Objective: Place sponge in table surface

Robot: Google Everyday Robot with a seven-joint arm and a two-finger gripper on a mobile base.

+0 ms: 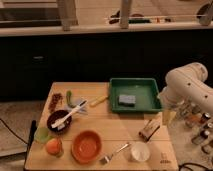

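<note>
Near edge of the table [117,127]: white cup [139,151] at front right, fork [114,152] just left of it, lying at a slant. Orange bowl [86,146] front centre. Orange fruit [52,146] front left, clearly apart from the bowl. Small green cup [42,134] just behind the fruit, at the left edge.

Mid table: brown box [149,131] on the right, tilted, behind the white cup. Dark bowl [58,121] on the left with a white utensil [70,113] resting across it, handle pointing up-right.

Far part of the table: reddish snack [55,101] at far left, green object [69,96] beside it, yellow object [98,100] between that and the tray; all three too blurred to identify. Green tray [147,95] sits at the far right corner. Sponge [127,100] lies flat inside the tray, left of centre, not on the bare tabletop, nothing touching it.

White arm [190,85] is off the right edge of the table, bulky joint level with the tray. Gripper [166,116] hangs down below it, just past the tray's near right corner, beside the table edge, well apart from the sponge. Whether it is open or closed: cannot tell. It holds nothing that shows.

Small bottles [199,127] cluster right of the table under the arm. Behind the table, dark cabinets [75,55] run across, with a light counter [100,29] on top.
</note>
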